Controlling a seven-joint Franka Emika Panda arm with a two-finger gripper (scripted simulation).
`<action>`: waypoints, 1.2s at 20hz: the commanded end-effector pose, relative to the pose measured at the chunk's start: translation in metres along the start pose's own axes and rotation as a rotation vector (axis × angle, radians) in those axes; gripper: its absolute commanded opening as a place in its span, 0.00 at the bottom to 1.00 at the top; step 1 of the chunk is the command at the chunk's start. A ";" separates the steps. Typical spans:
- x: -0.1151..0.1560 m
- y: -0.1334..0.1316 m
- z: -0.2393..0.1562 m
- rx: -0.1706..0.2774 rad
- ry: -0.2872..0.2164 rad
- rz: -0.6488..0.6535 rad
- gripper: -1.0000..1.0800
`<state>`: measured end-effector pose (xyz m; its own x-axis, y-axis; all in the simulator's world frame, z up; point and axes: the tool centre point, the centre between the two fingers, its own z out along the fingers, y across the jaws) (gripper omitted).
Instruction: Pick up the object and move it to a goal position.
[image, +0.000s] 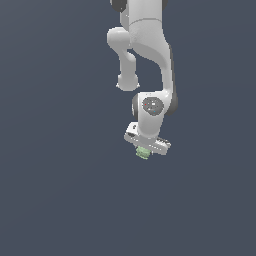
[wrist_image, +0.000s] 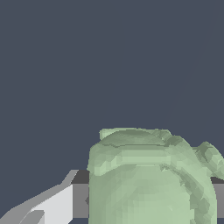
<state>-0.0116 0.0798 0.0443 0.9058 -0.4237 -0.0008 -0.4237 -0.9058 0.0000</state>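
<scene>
One pale green object (image: 143, 152) sits between the jaws of the gripper (image: 145, 150), closed on its flanks, no worktop edge in sight; looks light, rigid, knobbly rim; grip across smoother mid-body seems safest, slip possible

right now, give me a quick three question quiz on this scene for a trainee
1. True or false: the small pale green lumpy object sits between the fingers of the white pincer.
2. In the wrist view, the green object is: A) far off, B) filling the near foreground, C) absent.
3. Fill in: the backdrop behind the white jointed arm is plain dark ____.

Key: 1 true; 2 B; 3 grey-blue.
</scene>
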 end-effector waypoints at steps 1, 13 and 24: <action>0.002 -0.006 -0.005 0.001 0.001 -0.001 0.00; 0.022 -0.065 -0.047 0.000 0.001 0.000 0.00; 0.045 -0.125 -0.091 0.000 0.001 0.000 0.00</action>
<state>0.0764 0.1690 0.1294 0.9059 -0.4235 0.0006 -0.4235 -0.9059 -0.0001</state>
